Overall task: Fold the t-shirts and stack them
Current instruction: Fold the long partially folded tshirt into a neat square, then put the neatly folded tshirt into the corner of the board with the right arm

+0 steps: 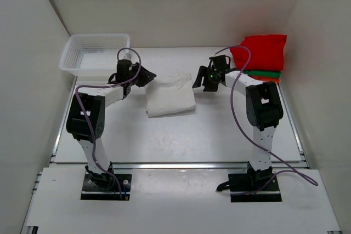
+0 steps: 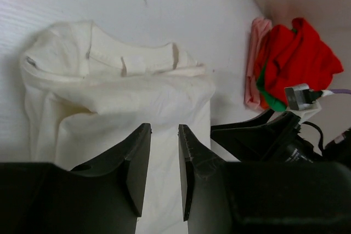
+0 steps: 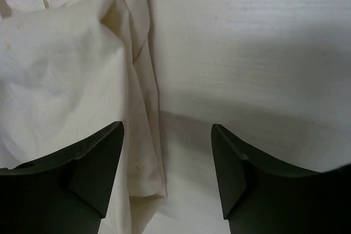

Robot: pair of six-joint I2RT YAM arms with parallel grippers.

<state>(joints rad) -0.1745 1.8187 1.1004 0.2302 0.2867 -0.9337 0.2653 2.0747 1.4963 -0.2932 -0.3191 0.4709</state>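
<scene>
A folded cream t-shirt [image 1: 170, 96] lies flat in the middle of the table. My left gripper [image 1: 147, 76] hovers at its back left corner; in the left wrist view its jaws [image 2: 164, 128] stand a narrow gap apart over the cream cloth [image 2: 120, 91], holding nothing. My right gripper [image 1: 198, 80] is at the shirt's back right corner, open wide [image 3: 167, 127], with the shirt's edge [image 3: 137, 152] lying loose below its left finger. A red t-shirt [image 1: 263, 50] tops a stack on green [image 1: 263, 73] and salmon-pink [image 2: 256, 58] shirts at the back right.
A white mesh basket [image 1: 96, 52] stands at the back left corner. White walls close in the table on the left, back and right. The stack sits against the right wall, close behind the right arm's elbow [image 1: 263, 102].
</scene>
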